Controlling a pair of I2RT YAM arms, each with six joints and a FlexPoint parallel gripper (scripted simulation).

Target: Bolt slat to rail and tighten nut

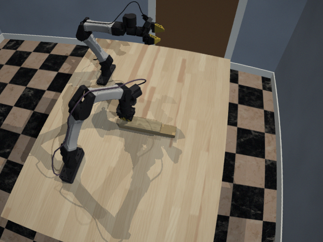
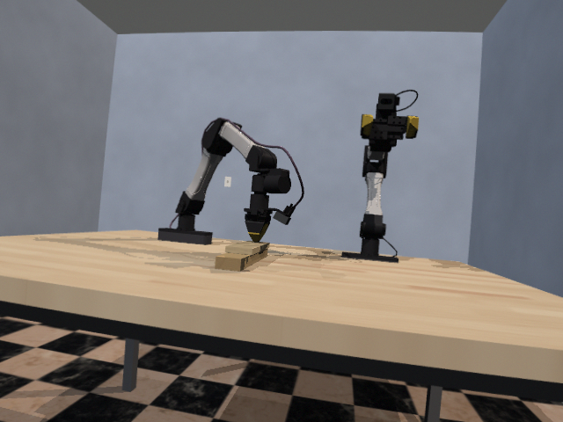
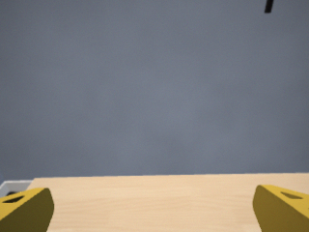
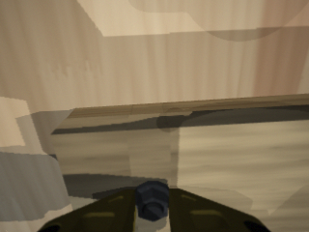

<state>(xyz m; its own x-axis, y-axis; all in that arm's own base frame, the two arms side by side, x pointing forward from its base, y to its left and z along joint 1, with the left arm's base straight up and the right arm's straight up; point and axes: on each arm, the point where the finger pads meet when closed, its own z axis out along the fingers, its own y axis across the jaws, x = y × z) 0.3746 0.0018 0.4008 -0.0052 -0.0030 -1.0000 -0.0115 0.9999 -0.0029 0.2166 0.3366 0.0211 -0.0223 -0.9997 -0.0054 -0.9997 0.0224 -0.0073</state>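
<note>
Top view: slat (image 1: 146, 124) (image 2: 245, 248) (image 4: 241, 155) lies lengthwise on the rail (image 1: 168, 130) (image 2: 230, 262) (image 4: 241, 102), at frame centre. Right gripper (image 1: 126, 119) (image 2: 256, 239) (image 4: 152, 205), nearly shut, grips the dark nut (image 4: 153, 193), lower centre of the right wrist view. Left gripper (image 1: 161, 34) (image 2: 390, 127) (image 3: 154, 208), upper centre from above, stands fully open, holding nothing. Clamping firmness cannot be determined.

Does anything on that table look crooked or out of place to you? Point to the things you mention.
Nothing looks damaged or spilled. The slat (image 1: 146, 124) (image 2: 243, 248) stops short of one end of the rail (image 1: 168, 129) (image 2: 230, 262), which might look odd, but it lies lengthwise along it. The right end effector (image 1: 126, 119) (image 2: 256, 240) (image 4: 152, 197) grips the nut (image 4: 153, 189) there; whether it is tight, I can't tell.
</note>
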